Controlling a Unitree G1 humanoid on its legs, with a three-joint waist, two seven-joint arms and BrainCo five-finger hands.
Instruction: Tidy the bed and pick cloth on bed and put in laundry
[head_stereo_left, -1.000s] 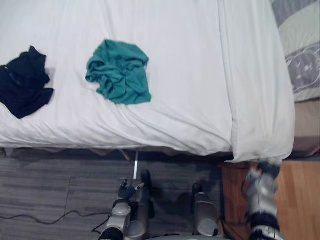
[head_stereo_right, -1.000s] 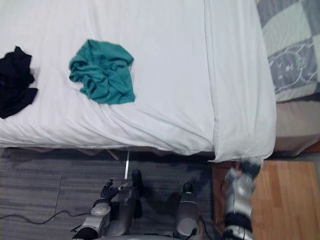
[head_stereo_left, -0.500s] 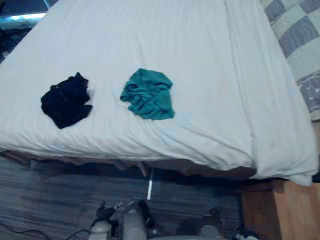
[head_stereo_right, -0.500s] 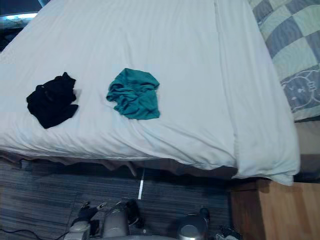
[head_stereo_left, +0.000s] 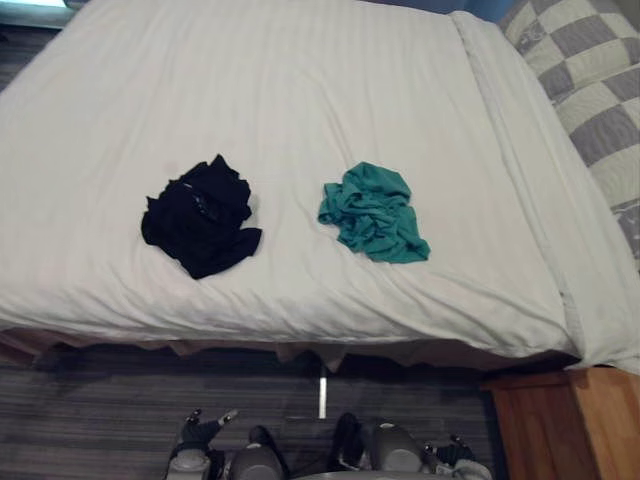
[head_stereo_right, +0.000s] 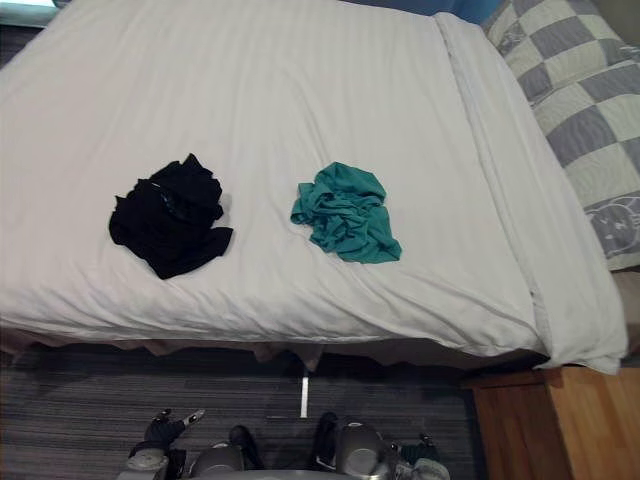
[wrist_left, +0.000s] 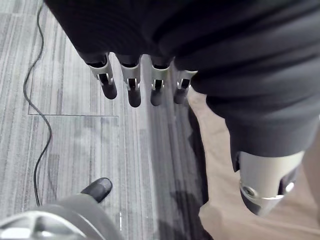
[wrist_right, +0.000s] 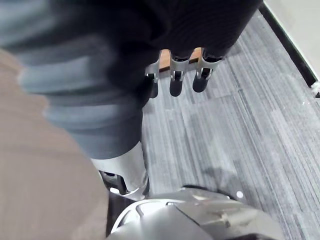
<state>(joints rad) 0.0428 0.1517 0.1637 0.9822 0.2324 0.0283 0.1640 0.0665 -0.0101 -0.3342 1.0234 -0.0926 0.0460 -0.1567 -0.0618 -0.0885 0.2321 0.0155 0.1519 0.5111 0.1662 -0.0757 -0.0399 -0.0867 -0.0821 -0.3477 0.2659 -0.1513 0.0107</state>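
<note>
The bed (head_stereo_left: 300, 80) carried both garments mid-sheet, apart: the black cloth (head_stereo_left: 198, 215) leftward, the teal cloth (head_stereo_left: 373, 212) rightward; the left robot hand (wrist_left: 131, 90) and right robot hand (wrist_right: 176, 82) hung over the floor, fingers straight and empty; a careless grab might have pinched the sheet too, rumpling the bed.

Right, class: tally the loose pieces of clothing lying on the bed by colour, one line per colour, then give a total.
black cloth: 1
teal cloth: 1
Total on the white bed: 2
</note>
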